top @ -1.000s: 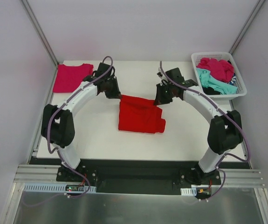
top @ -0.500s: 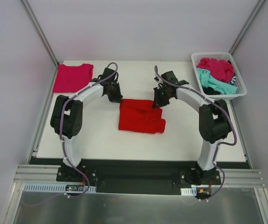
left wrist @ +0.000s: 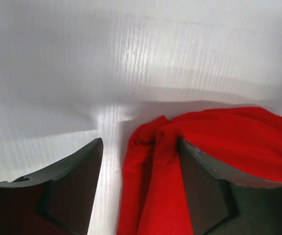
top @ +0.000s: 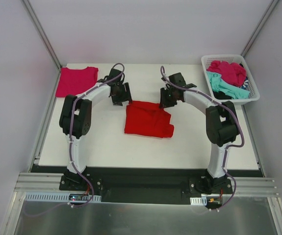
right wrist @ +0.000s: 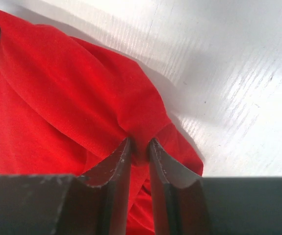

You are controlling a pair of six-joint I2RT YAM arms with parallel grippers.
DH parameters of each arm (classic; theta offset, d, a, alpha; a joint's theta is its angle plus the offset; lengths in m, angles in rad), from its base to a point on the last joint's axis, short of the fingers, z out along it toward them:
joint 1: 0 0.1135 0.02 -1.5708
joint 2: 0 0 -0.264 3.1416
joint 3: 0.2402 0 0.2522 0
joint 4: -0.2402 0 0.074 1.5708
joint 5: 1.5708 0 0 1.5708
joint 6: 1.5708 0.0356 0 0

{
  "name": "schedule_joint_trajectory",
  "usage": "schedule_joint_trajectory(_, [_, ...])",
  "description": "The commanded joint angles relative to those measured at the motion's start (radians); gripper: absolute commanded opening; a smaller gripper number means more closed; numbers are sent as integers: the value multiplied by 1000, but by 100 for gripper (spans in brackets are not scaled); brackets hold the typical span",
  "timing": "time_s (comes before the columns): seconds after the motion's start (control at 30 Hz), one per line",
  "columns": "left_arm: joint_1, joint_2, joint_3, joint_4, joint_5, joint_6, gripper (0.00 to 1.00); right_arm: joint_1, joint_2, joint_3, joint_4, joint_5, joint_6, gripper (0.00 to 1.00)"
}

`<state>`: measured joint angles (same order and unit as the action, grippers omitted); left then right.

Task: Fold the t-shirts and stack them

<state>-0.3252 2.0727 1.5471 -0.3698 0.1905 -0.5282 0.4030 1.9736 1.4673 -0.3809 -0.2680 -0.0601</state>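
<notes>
The folded bright red cloth t-shirt (top: 148, 121) lies on the white table (top: 106, 142), one far corner loose between the left gripper's (left wrist: 140, 143) parted jaws, the other pinched in the right gripper's (right wrist: 139, 143) narrow jaws.

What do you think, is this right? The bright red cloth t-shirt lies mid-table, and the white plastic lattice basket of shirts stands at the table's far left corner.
Not quite. The white plastic lattice basket stands at the far right corner of the white table, as the top external view shows. The bright red cloth t-shirt does lie mid-table.
</notes>
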Motion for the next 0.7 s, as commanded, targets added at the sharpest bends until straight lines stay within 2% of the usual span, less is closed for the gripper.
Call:
schedule_joint_trajectory(0.0, [11,-69,79,6,-80,51,66,-4,-77,-7,73,50,-49,29])
schedule_joint_trajectory(0.03, [11,-82,88,5,-91,65,74,-4,-87,-1,73,59,-52,31])
schedule_joint_trajectory(0.17, [11,-163,128,-43,-95,77,76,6,-142,5,54,76,-64,38])
schedule_joint_trajectory(0.5, [-23,-396,65,-89,-65,54,78,115,-343,62,-65,174,-107,40])
schedule_joint_trajectory(0.57, [-49,-449,-1,-89,-77,30,78,140,-386,32,-78,181,-95,40])
schedule_joint_trajectory(0.67, [-104,-486,-87,-89,-105,17,78,164,-452,-108,-7,179,-61,38])
